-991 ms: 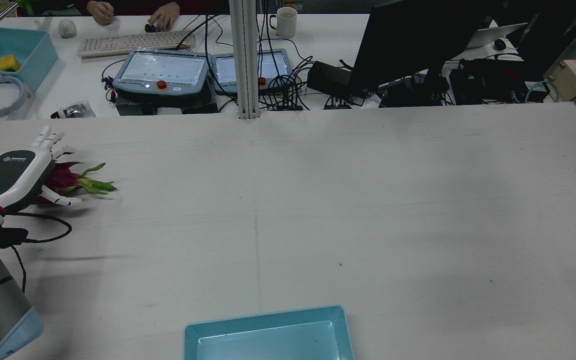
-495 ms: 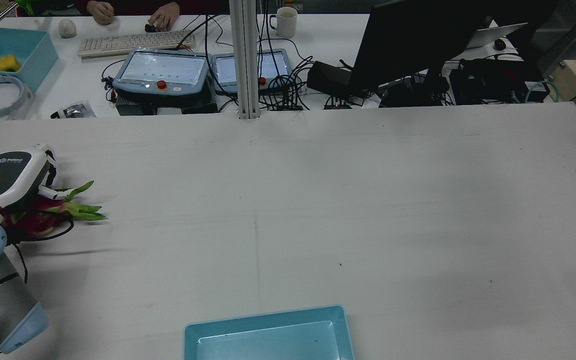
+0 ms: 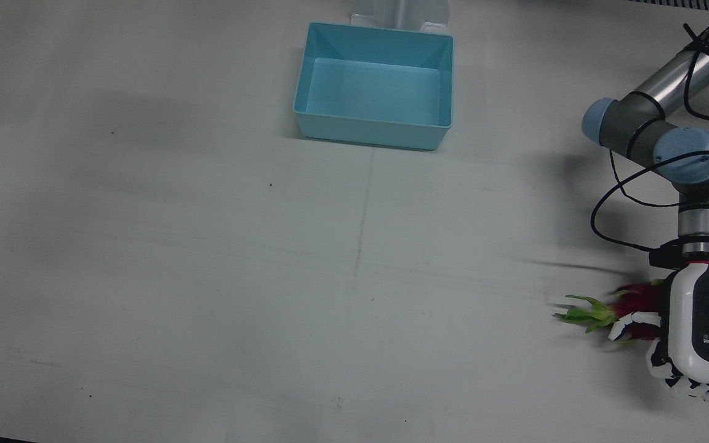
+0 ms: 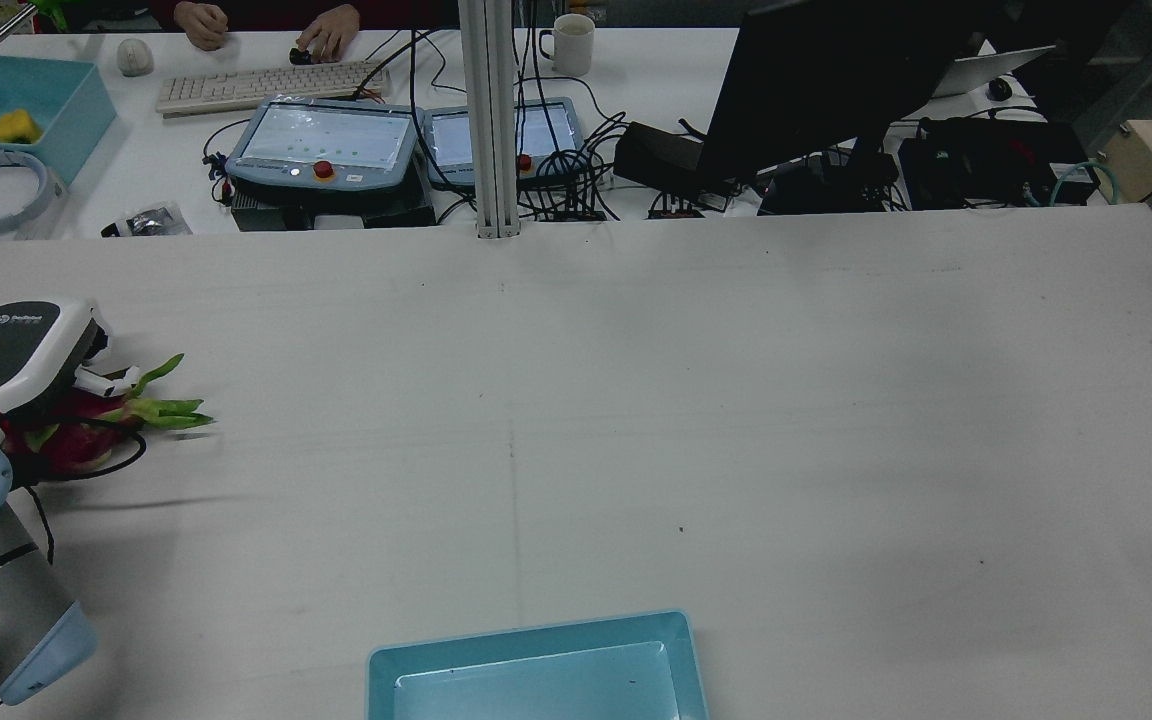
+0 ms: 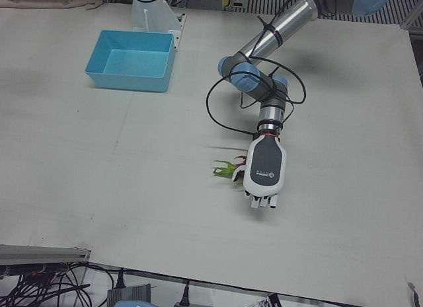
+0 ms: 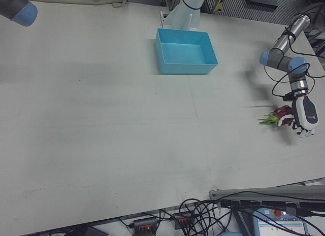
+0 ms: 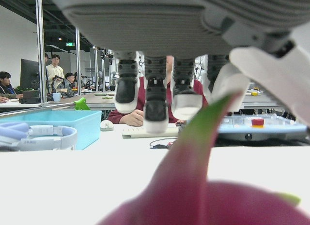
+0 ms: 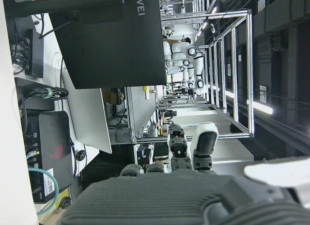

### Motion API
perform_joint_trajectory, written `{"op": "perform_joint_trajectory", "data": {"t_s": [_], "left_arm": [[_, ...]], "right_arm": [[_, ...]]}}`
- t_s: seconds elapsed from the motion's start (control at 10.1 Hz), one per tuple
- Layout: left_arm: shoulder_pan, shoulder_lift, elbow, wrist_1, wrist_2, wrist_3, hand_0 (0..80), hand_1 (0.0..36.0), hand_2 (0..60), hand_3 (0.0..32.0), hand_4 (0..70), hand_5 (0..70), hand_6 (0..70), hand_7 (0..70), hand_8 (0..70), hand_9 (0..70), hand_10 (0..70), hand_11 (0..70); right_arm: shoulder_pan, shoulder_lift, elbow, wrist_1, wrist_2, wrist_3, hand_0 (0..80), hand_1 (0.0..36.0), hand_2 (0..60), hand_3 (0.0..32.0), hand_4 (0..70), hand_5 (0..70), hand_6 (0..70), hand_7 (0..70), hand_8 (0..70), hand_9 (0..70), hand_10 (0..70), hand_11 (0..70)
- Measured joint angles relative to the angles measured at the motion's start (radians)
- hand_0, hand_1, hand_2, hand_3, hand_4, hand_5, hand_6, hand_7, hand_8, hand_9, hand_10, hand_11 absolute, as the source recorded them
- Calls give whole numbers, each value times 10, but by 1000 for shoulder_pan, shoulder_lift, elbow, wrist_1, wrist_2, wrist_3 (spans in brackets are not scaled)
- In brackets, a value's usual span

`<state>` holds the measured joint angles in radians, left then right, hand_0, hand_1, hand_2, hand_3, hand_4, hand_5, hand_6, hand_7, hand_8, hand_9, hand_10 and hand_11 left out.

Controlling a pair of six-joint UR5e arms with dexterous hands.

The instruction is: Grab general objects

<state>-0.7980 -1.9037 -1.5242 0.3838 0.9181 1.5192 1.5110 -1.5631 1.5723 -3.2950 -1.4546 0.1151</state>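
My left hand (image 3: 696,335) has only its thumb across the dragon fruit (image 3: 634,303), whose leafy tips (image 3: 582,314) point toward nine o'clock, so it could roll free if I lift.

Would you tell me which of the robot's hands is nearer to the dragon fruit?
Left. The left hand sits over the dragon fruit, only its thumb across it. The right hand shows only in its own camera, away from the fruit.
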Motion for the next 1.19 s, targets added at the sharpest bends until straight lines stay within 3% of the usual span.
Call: {"op": "perform_joint_trajectory", "data": {"t_s": [0.3, 0.4, 0.5, 0.59, 0.69, 0.79, 0.89, 1.19], "left_arm": [[-48, 2, -154, 127, 5, -50, 450, 0, 0, 0, 700, 700, 632, 700, 700, 700, 616, 700], [-51, 5, -190, 154, 5, -57, 450, 0, 0, 0, 700, 700, 576, 700, 658, 700, 574, 700], [-50, 14, -218, 168, 6, -60, 436, 2, 73, 0, 700, 700, 415, 700, 492, 543, 437, 595], [-48, 33, -238, 169, 8, -61, 405, 13, 10, 0, 213, 327, 98, 349, 157, 99, 125, 176], [-38, 57, -253, 163, 10, -62, 393, 2, 0, 0, 0, 59, 0, 44, 47, 0, 0, 0], [-26, 85, -271, 154, 10, -62, 387, 0, 0, 304, 0, 0, 0, 0, 12, 0, 0, 0], [-18, 107, -286, 146, 9, -62, 396, 0, 0, 320, 0, 0, 0, 0, 0, 0, 0, 0], [2, 141, -298, 114, 4, -62, 412, 2, 0, 320, 0, 0, 0, 0, 0, 0, 0, 0]], "right_arm": [[0, 0, 0, 0, 0, 0, 0, 0, 0, 0, 0, 0, 0, 0, 0, 0, 0, 0], [0, 0, 0, 0, 0, 0, 0, 0, 0, 0, 0, 0, 0, 0, 0, 0, 0, 0], [0, 0, 0, 0, 0, 0, 0, 0, 0, 0, 0, 0, 0, 0, 0, 0, 0, 0], [0, 0, 0, 0, 0, 0, 0, 0, 0, 0, 0, 0, 0, 0, 0, 0, 0, 0], [0, 0, 0, 0, 0, 0, 0, 0, 0, 0, 0, 0, 0, 0, 0, 0, 0, 0], [0, 0, 0, 0, 0, 0, 0, 0, 0, 0, 0, 0, 0, 0, 0, 0, 0, 0], [0, 0, 0, 0, 0, 0, 0, 0, 0, 0, 0, 0, 0, 0, 0, 0, 0, 0], [0, 0, 0, 0, 0, 0, 0, 0, 0, 0, 0, 0, 0, 0, 0, 0, 0, 0]]}}
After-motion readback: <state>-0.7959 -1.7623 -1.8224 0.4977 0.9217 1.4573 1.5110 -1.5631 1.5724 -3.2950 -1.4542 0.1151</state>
